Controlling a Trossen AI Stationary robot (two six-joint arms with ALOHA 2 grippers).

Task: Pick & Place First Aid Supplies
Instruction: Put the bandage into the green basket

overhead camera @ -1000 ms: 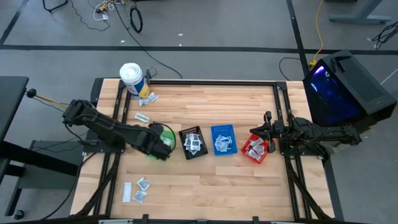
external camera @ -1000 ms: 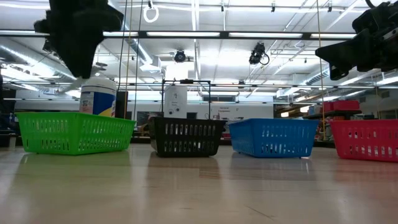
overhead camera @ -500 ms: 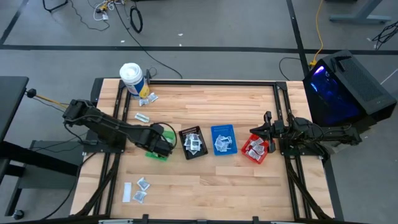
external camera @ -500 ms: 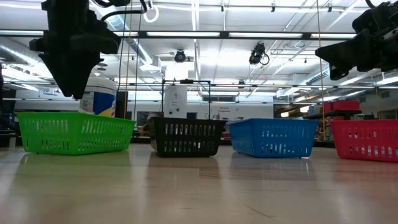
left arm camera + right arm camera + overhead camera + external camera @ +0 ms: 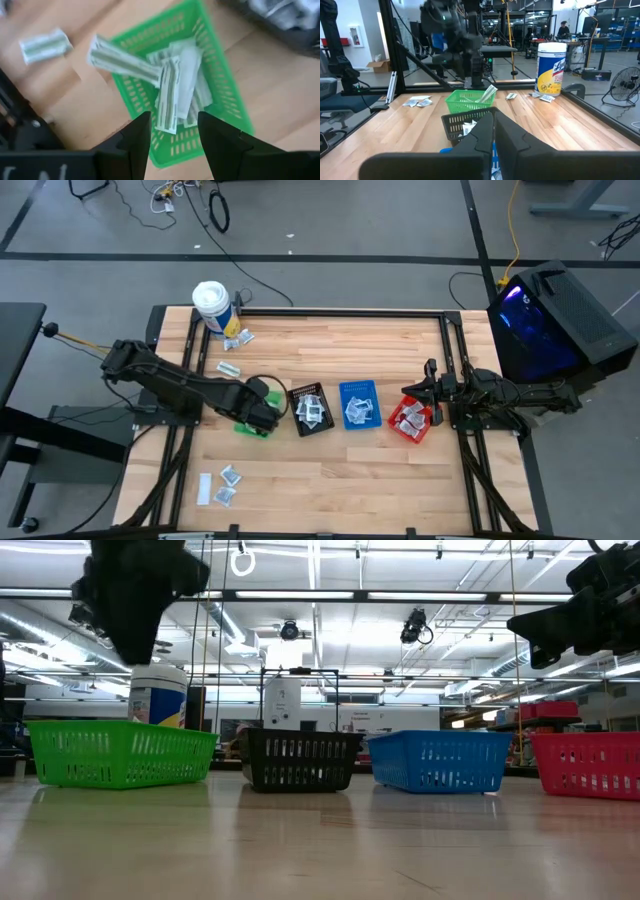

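First aid supplies lie in several places. Greenish-printed strip packets point(image 5: 175, 95) are heaped in the green bin point(image 5: 215, 75), and one long strip point(image 5: 125, 62) leans over the bin's rim with its end sticking out. Loose sachets lie on the table near the tub point(image 5: 237, 338), by the left edge point(image 5: 228, 367) and near the front point(image 5: 225, 485). My left gripper point(image 5: 174, 137) hovers open above the green bin point(image 5: 250, 426), touching nothing. My right gripper point(image 5: 493, 131) is shut and waits above the red bin point(image 5: 412, 420).
Black bin point(image 5: 311, 409), blue bin point(image 5: 359, 404) and red bin stand in a row right of the green one, each holding sachets. A white tub point(image 5: 211, 306) stands at the far left corner. A metal frame borders the table. Bare wood lies in front of the bins.
My left gripper dipped toward the green bin, then rose above it again. The right arm kept still.
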